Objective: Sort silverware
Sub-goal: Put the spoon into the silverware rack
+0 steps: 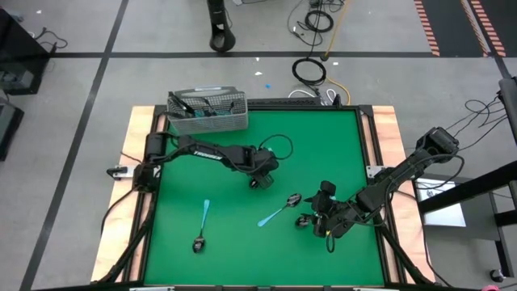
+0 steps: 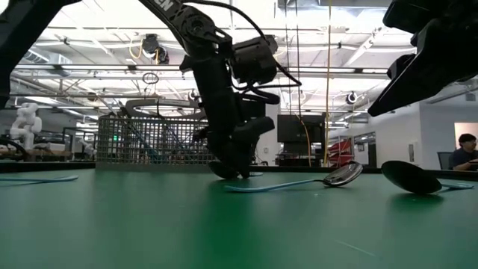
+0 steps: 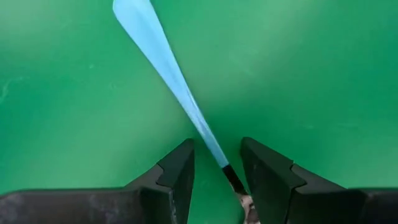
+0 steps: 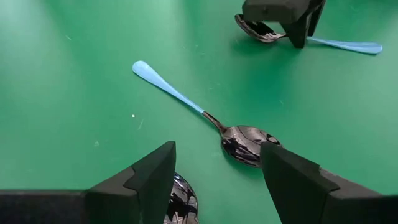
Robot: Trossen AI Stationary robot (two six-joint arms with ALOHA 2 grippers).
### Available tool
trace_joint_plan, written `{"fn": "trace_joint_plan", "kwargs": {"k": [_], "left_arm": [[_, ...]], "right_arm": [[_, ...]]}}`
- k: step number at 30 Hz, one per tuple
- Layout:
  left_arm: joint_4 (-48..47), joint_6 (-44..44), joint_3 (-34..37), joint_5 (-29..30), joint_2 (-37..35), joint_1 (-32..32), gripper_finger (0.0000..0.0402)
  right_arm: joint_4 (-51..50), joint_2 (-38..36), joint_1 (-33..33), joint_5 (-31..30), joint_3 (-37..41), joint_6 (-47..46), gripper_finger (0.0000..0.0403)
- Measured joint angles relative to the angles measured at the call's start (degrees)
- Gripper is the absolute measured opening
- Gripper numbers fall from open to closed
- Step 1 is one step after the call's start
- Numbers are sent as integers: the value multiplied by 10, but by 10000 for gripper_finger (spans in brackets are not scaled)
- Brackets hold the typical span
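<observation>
My left gripper (image 1: 260,179) is open and low over the table; in its wrist view its fingers (image 3: 180,168) stand on either side of the dark neck (image 3: 229,175) of a blue-handled spoon (image 3: 165,68) lying flat, with a gap showing on each side. The right wrist view shows that spoon's bowl (image 4: 256,29) beneath it. My right gripper (image 1: 323,217) is open and raised above the table (image 2: 426,52). Beyond its fingers lies a second blue-handled spoon (image 4: 205,115), and a dark spoon bowl (image 4: 181,205) shows by one finger. A third blue-handled spoon (image 1: 203,225) lies toward the table's left.
A grey wire-mesh basket (image 1: 207,112) holding several pieces stands at the table's far left edge. The dark spoon (image 2: 411,178) and the second spoon's bowl (image 2: 343,173) lie close together near my right gripper. Bare green mat (image 1: 242,259) stretches along the near side.
</observation>
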State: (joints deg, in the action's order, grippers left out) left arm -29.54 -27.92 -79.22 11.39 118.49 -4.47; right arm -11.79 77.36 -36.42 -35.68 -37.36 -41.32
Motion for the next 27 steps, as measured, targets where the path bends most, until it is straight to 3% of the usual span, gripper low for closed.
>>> {"fn": "trace_joint_plan", "kwargs": {"k": [7,10,14,18,22,27], "left_arm": [[1,13,-3,-8,25,7,130],[-6,20,-3,-12,23,8,99],[-19,46,-2,-18,13,9,22],[-28,76,-3,-21,5,9,14],[-127,114,-37,-23,1,9,8],[-272,162,-122,59,-21,9,5]], "right_arm": [[-1,0,0,0,0,0,224],[-1,0,0,0,0,0,224],[-1,0,0,0,0,0,224],[-1,0,0,0,0,0,224],[-1,0,0,0,0,0,224],[-1,0,0,0,0,0,224]]}}
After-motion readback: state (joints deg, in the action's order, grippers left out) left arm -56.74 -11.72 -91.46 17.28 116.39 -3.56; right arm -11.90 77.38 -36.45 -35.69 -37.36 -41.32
